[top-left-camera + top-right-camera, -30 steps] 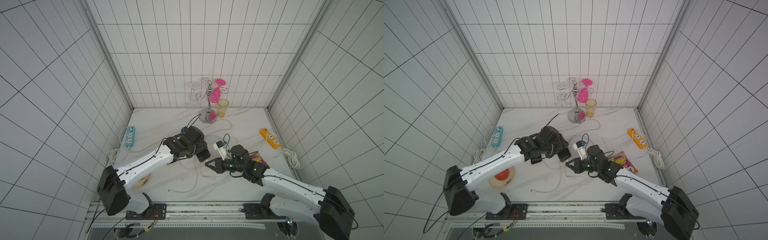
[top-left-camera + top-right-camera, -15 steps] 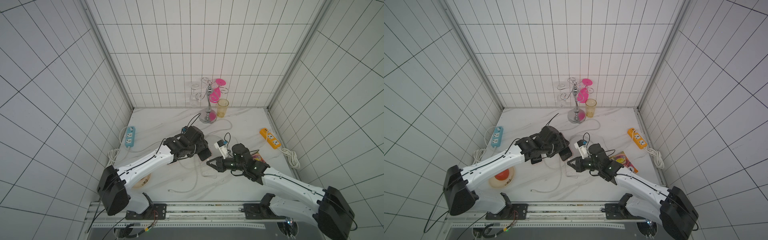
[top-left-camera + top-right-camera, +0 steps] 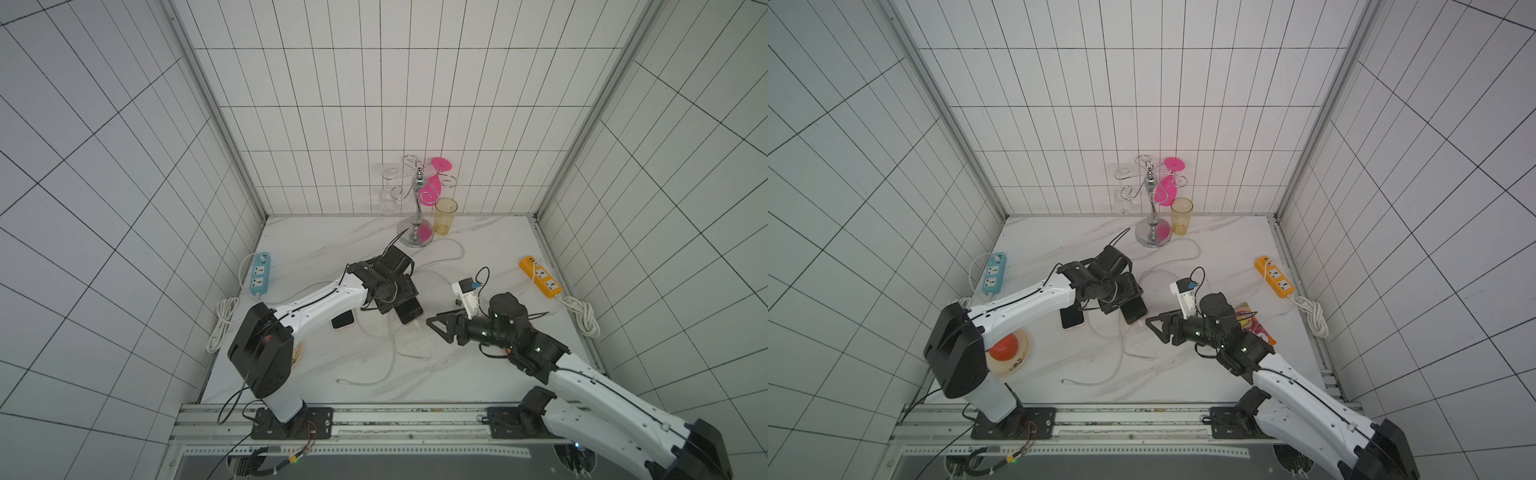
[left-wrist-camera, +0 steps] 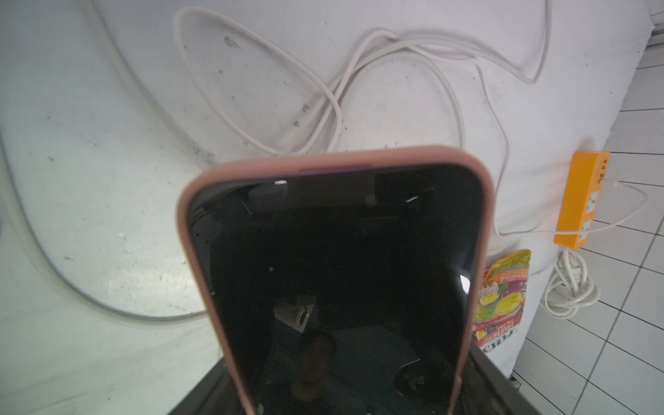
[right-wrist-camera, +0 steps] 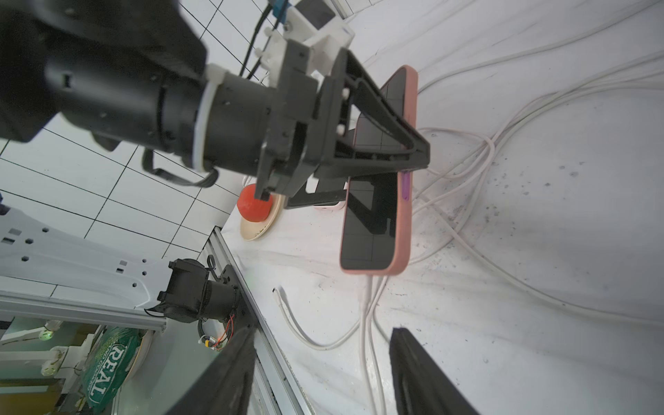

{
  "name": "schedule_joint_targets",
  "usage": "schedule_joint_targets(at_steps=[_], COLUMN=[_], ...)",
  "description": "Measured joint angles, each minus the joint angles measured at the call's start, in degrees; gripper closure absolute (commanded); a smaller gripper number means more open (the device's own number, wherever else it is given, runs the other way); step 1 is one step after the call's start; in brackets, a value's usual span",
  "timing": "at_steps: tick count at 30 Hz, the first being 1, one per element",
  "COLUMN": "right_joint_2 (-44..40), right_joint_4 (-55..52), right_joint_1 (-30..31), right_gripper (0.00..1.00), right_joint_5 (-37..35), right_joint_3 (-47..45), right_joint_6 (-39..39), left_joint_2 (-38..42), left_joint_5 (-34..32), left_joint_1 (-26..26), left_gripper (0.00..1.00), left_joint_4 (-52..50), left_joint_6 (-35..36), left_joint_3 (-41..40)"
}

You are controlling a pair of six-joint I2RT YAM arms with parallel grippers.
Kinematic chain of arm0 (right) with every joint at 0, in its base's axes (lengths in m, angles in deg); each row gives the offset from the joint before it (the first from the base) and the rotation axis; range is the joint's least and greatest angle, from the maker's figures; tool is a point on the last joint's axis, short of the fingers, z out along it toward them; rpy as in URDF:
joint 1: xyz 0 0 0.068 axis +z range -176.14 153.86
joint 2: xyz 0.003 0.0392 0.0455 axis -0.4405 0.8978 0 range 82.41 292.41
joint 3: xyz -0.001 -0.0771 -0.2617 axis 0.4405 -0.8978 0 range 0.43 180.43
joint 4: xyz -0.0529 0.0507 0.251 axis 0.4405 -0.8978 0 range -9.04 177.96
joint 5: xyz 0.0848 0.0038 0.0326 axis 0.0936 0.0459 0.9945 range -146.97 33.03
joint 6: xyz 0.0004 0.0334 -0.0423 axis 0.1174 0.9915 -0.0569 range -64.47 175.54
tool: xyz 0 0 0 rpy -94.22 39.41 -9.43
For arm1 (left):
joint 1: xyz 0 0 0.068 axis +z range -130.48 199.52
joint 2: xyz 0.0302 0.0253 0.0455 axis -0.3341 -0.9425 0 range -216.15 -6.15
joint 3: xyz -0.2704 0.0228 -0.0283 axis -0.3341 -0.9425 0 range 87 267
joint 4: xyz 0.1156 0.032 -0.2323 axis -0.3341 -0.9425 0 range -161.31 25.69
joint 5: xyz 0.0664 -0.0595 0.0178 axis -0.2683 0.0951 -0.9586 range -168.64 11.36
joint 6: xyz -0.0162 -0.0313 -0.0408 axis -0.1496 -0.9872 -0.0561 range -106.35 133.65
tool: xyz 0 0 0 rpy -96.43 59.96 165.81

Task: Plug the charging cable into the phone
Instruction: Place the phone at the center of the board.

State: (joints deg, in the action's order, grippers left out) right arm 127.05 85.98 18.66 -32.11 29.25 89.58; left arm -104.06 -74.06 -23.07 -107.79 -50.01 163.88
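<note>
While the left gripper (image 5: 390,151) clamps the pink-cased phone (image 5: 373,222) by its long edges above the marble table (image 3: 324,237), the right gripper (image 5: 323,336) stands spread, pinching nothing. The charging cable (image 5: 367,316) runs clear of its fingers to the phone's lower edge; the right wrist view shows that joint best. Loose white cables (image 5: 487,151) tangle underneath. A second phone (image 3: 343,321) lies flat nearby. The left wrist view adds the dark screen, a snack pouch (image 4: 499,298) and an orange power strip (image 4: 582,201).
</note>
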Motion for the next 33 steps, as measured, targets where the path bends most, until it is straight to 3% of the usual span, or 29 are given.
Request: schedule_joint_targets(at_steps=[6,8,13,16,17,19,28,30,33], right_joint_2=[-6.75,-7.69,-8.24,-8.15,-8.11,-7.93,-6.71,-5.25,-1.07], right_joint_4=[-7.17,-8.94,-11.37,-11.98,-12.09,-12.22,-12.52,-12.57,-12.68], right_joint_1=[-0.98,-1.14,-1.36,-1.36,-1.36,-1.36,-1.36,-1.29,0.57], right_gripper=[0.36,0.36,0.36,0.36,0.36,0.36,0.3,0.32,0.35], right_joint_5=[-2.71,-3.28,-3.93,-4.24,-4.26,-4.31,-3.58,-2.6,-1.79], right_joint_3=[-1.62,-1.62,-1.62,-1.62,-1.62,-1.62,-1.49,-0.96,1.05], right_joint_6=[0.02,0.07,0.07,0.07,0.07,0.07,-1.36,-2.49,-4.57], left_joint_2=[-14.36,-19.26,-28.28,-29.7,-29.7,-29.7,-25.11,-18.75,-2.73], left_joint_5=[-0.02,-0.07,-0.61,-0.87,-0.9,-0.98,-6.99,-8.87,-9.62], left_joint_1=[-0.37,-0.7,-1.95,-2.32,-2.38,-2.49,-2.97,-2.89,-1.62], left_gripper=[1.0,0.93,0.42,0.24,0.12,0.04,0.02,0.02,0.02], left_joint_4=[-1.62,-3.23,-7.76,-9.44,-9.94,-10.95,-15.3,-14.4,-11.8], left_joint_6=[1.92,2.71,4.74,5.7,5.97,6.69,9.53,9.75,9.25], left_joint_3=[10.19,14.4,23.21,24.94,25.05,25.38,27.67,23.76,12.57])
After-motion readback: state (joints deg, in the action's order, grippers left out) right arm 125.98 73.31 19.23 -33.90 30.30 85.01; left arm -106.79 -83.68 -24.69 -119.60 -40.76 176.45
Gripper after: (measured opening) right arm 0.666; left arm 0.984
